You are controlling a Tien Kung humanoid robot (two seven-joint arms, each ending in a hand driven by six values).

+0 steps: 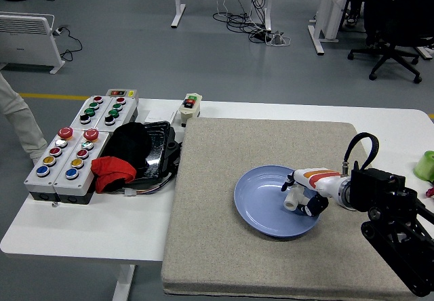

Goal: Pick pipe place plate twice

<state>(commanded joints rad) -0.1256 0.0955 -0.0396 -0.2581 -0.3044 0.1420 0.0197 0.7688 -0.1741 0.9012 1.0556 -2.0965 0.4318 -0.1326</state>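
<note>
Right robot hand (302,196) opening fingers around short white plastic pipe (291,202), hovering over right side of round blue plate (261,203) on grey mat (224,247).
</note>
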